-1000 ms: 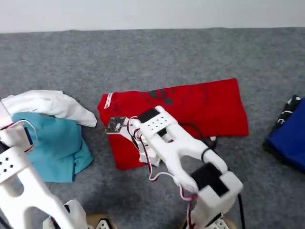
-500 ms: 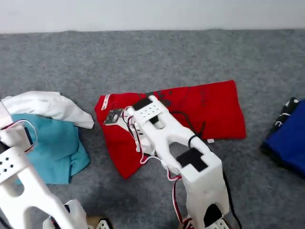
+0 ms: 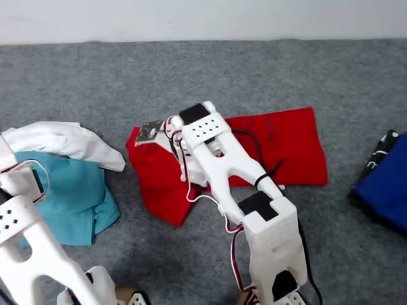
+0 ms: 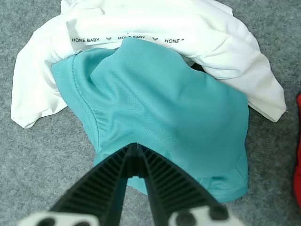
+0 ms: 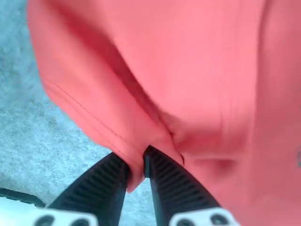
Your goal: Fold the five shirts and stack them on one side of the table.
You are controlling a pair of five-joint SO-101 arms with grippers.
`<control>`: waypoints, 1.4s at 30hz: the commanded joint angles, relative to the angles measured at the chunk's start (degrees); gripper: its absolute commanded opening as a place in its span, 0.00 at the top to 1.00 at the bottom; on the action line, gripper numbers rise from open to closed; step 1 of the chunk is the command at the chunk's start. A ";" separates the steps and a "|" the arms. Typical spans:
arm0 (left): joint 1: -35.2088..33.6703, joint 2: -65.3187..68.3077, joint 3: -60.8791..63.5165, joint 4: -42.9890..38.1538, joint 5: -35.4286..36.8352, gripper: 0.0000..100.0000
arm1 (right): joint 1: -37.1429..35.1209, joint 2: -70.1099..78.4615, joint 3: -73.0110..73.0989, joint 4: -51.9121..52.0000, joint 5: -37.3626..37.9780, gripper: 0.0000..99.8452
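A red shirt (image 3: 283, 149) lies spread across the middle of the grey table. My right arm (image 3: 216, 159) stretches over its left half. My right gripper (image 5: 136, 165) is shut on a hem of the red shirt (image 5: 197, 80), and the cloth hangs bunched from the fingers. At the left, a teal shirt (image 3: 70, 197) lies crumpled with its far side partly over a white shirt (image 3: 63, 140). My left gripper (image 4: 136, 149) hangs shut just above the near edge of the teal shirt (image 4: 160, 103), beside the white shirt (image 4: 155, 28).
A blue shirt (image 3: 385, 184) lies at the right edge, with a black garment (image 3: 381, 149) against its far side. My left arm (image 3: 25, 241) stands at the near left corner. Bare grey carpet (image 3: 210, 70) covers the far half of the table.
My right arm has swung away from the near edge toward the far left, dragging the red shirt's near-left part with it. The left arm has stayed still.
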 commanded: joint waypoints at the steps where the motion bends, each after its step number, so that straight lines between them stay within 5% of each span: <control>1: 0.00 -1.05 -1.36 -1.23 -0.26 1.00 | 0.40 -0.57 -3.34 -2.15 0.18 0.99; 33: -0.09 -1.49 3.74 -2.90 -0.26 1.00 | 6.46 10.86 -12.04 -14.11 -6.51 0.88; 42: -0.09 -1.49 3.82 -2.81 -0.26 1.00 | 8.84 12.97 -26.29 -10.95 -11.16 0.88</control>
